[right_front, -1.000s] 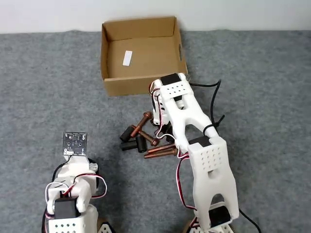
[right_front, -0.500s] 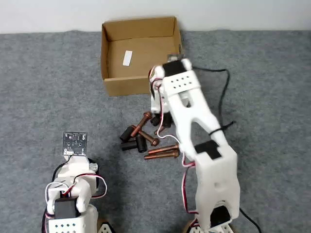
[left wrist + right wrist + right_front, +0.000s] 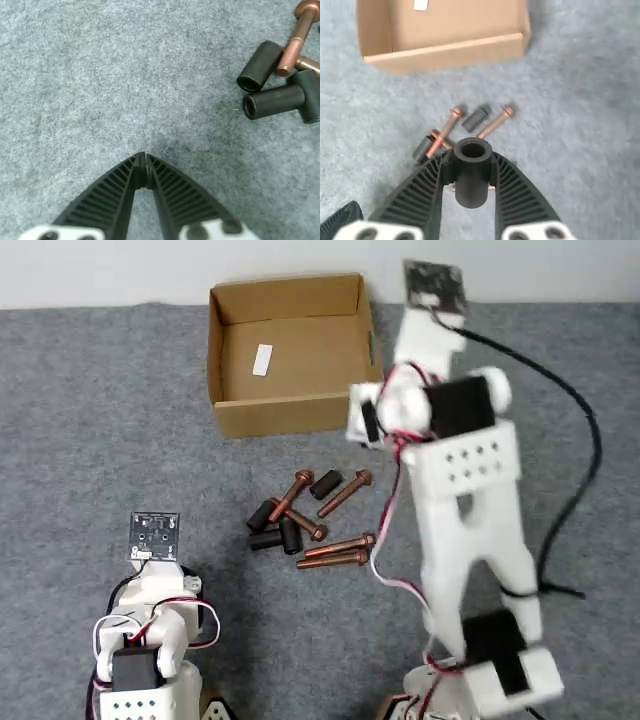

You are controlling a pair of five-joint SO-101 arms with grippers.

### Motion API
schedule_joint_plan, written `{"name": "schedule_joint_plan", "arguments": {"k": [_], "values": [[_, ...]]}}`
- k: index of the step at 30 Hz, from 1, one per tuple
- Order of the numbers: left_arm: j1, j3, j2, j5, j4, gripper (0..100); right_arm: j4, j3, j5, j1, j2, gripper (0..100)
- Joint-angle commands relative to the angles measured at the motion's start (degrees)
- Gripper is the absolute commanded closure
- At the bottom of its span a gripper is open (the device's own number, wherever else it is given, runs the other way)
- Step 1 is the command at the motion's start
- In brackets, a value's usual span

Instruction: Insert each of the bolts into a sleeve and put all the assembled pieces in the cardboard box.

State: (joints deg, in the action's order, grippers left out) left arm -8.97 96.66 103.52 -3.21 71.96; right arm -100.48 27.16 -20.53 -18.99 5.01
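Insertion step: the right jaws clamp a sleeve (image 3: 470,172) above the bench, and the left jaws sit closed and empty. The next move probably calls for picking one of the bolts (image 3: 335,546), lying at 6 o'clock of the cardboard box (image 3: 290,415), and aligning it with the sleeve bore.

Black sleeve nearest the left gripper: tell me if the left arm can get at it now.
Probably yes: only bare carpet lies between the shut left gripper and the nearest sleeve; it must open first.

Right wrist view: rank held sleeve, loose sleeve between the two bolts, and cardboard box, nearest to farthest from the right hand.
1. Held sleeve, clamped in the right hand.
2. Loose sleeve, lying between two bolts.
3. Cardboard box, beyond them.
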Motion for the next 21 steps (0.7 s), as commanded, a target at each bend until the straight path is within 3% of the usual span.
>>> {"name": "schedule_joint_plan", "arguments": {"k": [1, 7, 11, 21], "values": [[-0.1, -0.3, 0.8, 0.4, 0.2, 99, -2.4, -9.3, 0.4, 2.8, 10.7, 99.1], [-0.1, -0.3, 0.8, 0.4, -1.0, 99, -2.3, -28.0, 0.4, 4.3, 24.5, 99.1], [-0.5, -2.5, 0.8, 0.1, -6.7, 99, -2.3, -36.7, 0.3, 4.3, 31.8, 99.1], [-0.1, -18.4, 0.7, 0.4, -7.6, 99, -2.2, -46.9, 0.2, 6.3, 41.3, 99.1]]}}
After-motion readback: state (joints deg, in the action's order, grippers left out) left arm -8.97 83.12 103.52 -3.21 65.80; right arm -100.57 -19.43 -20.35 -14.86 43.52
